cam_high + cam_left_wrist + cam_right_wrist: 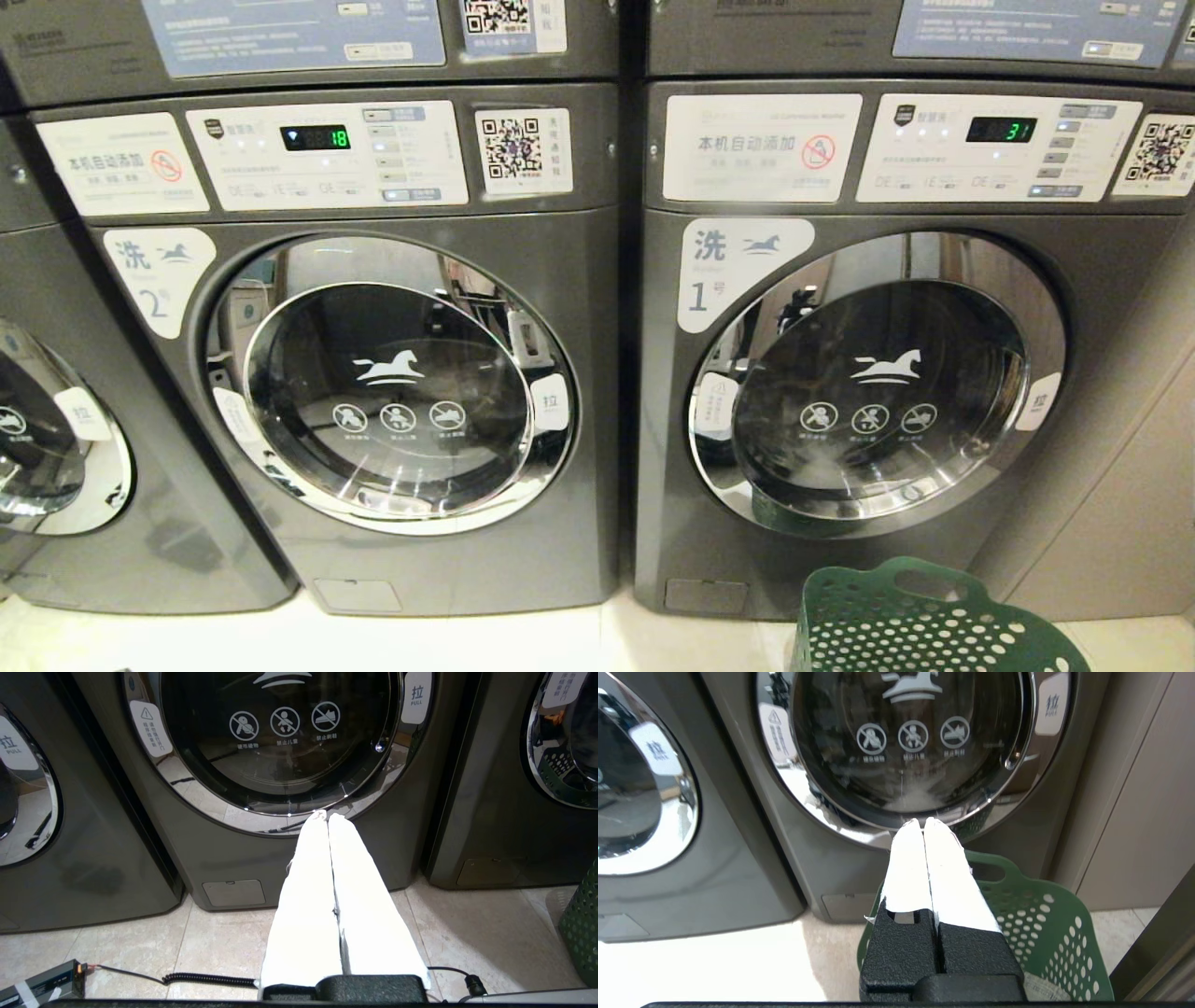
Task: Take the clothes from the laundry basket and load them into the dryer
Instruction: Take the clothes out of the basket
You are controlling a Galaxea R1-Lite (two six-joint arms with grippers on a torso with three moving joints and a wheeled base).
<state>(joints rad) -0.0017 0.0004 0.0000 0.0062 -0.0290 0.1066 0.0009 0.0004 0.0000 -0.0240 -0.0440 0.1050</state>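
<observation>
A: What can go wrong from here?

B: Picking the wrong machine, I think. The two big machines in the head view, number 2 (392, 373) at nine o'clock and number 1 (878, 373) at three o'clock, carry a horse logo and number displays. No dryer with garment icons shows in any view, so a reach from here would meet a washer door.

A: And room to move?

B: The bare floor (467, 644) runs along six o'clock, in front of both machines. A plain wall panel (1120, 523) hems in the four o'clock side.

A: Where is the basket?

B: The green basket (924, 621) sits at five o'clock, just beside machine 1's foot. Its rim could catch an arm coming down. A grey scrap (1045, 991) shows inside; I cannot tell if that is the clothes.

A: The grippers?

B: The left gripper (328, 817) and the right gripper (923, 823) both have their fingers pressed together, holding nothing. The right hangs over the basket.
</observation>
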